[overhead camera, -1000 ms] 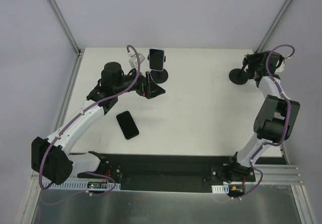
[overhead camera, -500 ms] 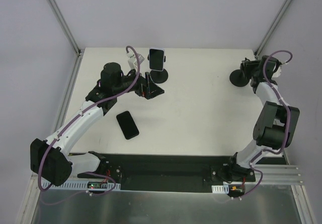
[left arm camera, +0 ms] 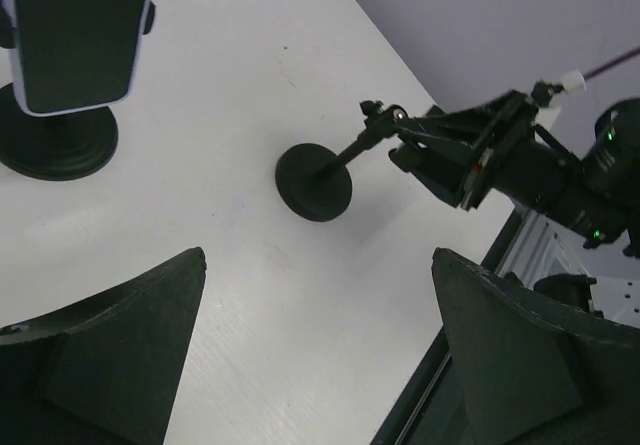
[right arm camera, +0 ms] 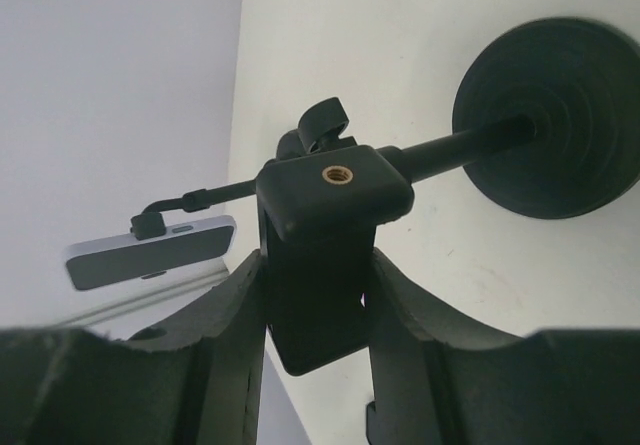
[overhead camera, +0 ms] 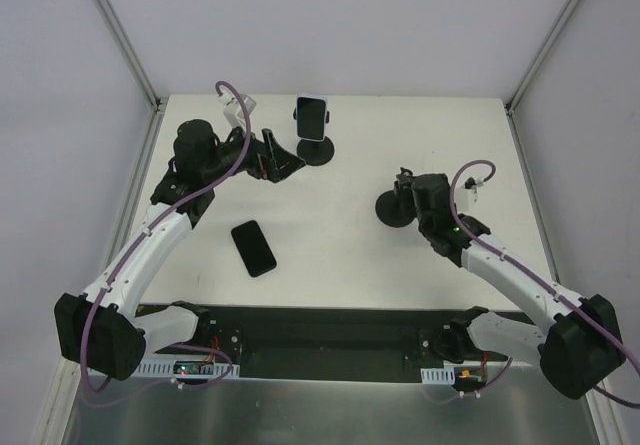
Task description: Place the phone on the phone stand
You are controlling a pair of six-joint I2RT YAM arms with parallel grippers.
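A black phone (overhead camera: 253, 248) lies flat on the white table, left of centre. The empty black phone stand (overhead camera: 393, 210) stands right of centre, its round base (right arm camera: 550, 115) on the table. My right gripper (overhead camera: 412, 195) is shut on the stand's clamp block (right arm camera: 320, 265), one finger on each side. Farther back-left, my left gripper (overhead camera: 288, 161) hangs open with nothing in it; the left wrist view shows bare table between its fingers (left arm camera: 120, 355). The empty stand (left arm camera: 313, 180) and the right gripper also appear there.
A second stand (overhead camera: 318, 152) at the back centre carries a white-edged phone (overhead camera: 312, 115), close to my left gripper. The table's back edge and grey walls lie just behind it. A black rail (overhead camera: 320, 330) runs along the near edge.
The right arm has closed on the empty stand and carried it from the far right corner toward the table's middle. The left arm has drawn back slightly to the left, still open.
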